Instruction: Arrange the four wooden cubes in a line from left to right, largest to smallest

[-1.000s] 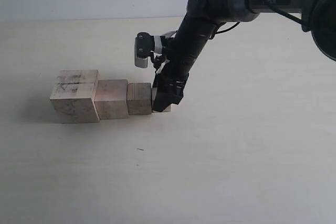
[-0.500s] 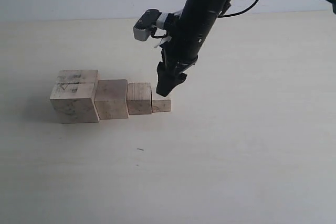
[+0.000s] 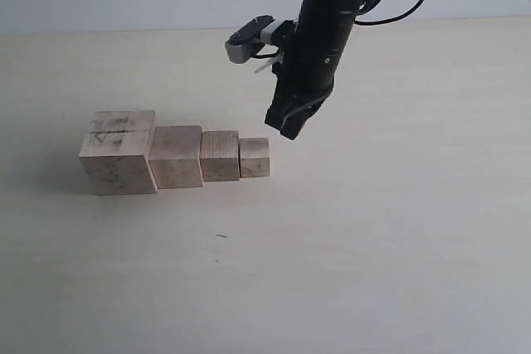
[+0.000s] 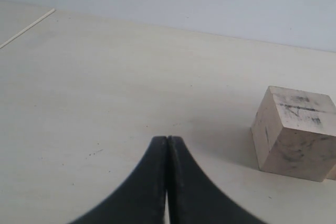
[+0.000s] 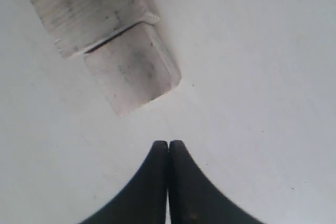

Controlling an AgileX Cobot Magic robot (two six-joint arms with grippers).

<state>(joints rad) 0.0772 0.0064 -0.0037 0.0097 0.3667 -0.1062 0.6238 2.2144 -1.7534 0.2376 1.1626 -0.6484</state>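
Four cubes [image 3: 177, 157] in touching row on bench [image 3: 373, 246], left-centre of frame, axis horizontal, stepping down to smallest cube [image 3: 255, 157] at right end. Right hand [image 3: 286, 126] pinched shut, empty, hovering up-right of smallest cube. Left hand [image 4: 167, 182] also shut, empty, probably farther off.

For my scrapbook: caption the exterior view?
Four wooden cubes in a row; shut right end effector hovers near the smallest cube.

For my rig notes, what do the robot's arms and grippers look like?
The right arm is glossy black and tubular, with a black cable alongside and a grey camera at its wrist. The right gripper and left gripper have black, curved, tapering fingers.
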